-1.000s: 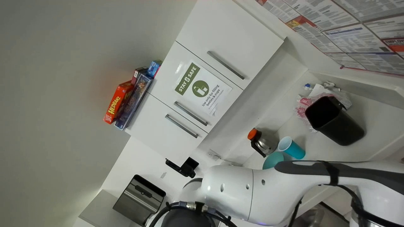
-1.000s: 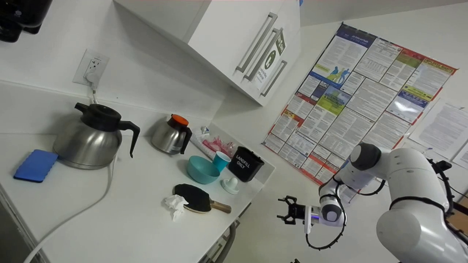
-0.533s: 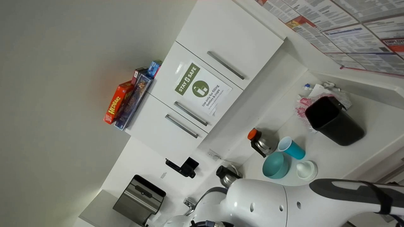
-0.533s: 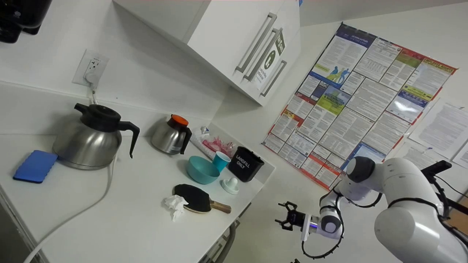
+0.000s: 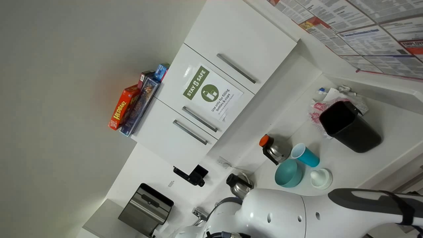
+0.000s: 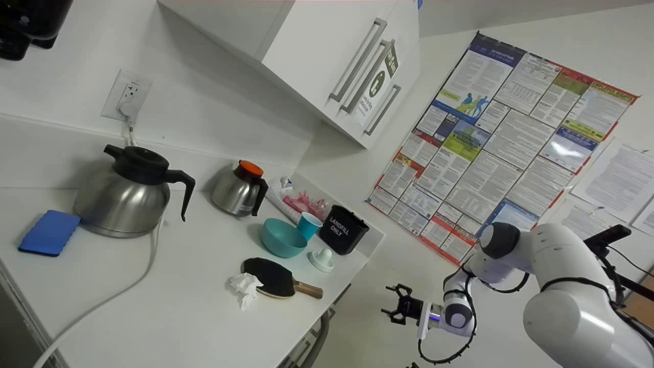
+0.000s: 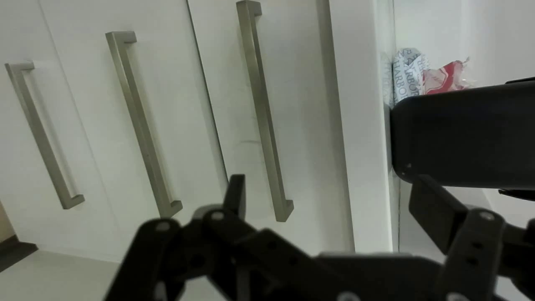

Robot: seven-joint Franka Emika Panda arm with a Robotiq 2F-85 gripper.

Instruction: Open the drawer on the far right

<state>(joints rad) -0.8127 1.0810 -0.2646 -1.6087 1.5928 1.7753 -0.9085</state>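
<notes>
In the wrist view, a white drawer front (image 7: 301, 125) with a long metal handle (image 7: 263, 108) lies just below the counter edge. All drawer fronts in that view look shut. My gripper (image 7: 334, 192) is open and empty, with the handle's lower end between its fingers in the picture but apart from them. In an exterior view my gripper (image 6: 388, 299) hangs in the air in front of the counter, its fingers spread and pointing at the drawer side. The drawer fronts (image 6: 309, 342) show there only edge-on. In an exterior view the gripper is out of frame.
More fronts with metal handles (image 7: 140, 125) (image 7: 44, 138) lie beside it. On the counter (image 6: 168, 317) stand a black bin (image 6: 343, 230), bowl (image 6: 282, 239), cup (image 6: 309, 225), carafes (image 6: 127, 199) and a paddle (image 6: 268, 278). Upper cabinets (image 5: 238, 46) hang above.
My arm has moved lower, and my gripper has shifted slightly down and towards the counter. The white lid and large carafe have come into sight from behind the arm. The gripper stays open.
</notes>
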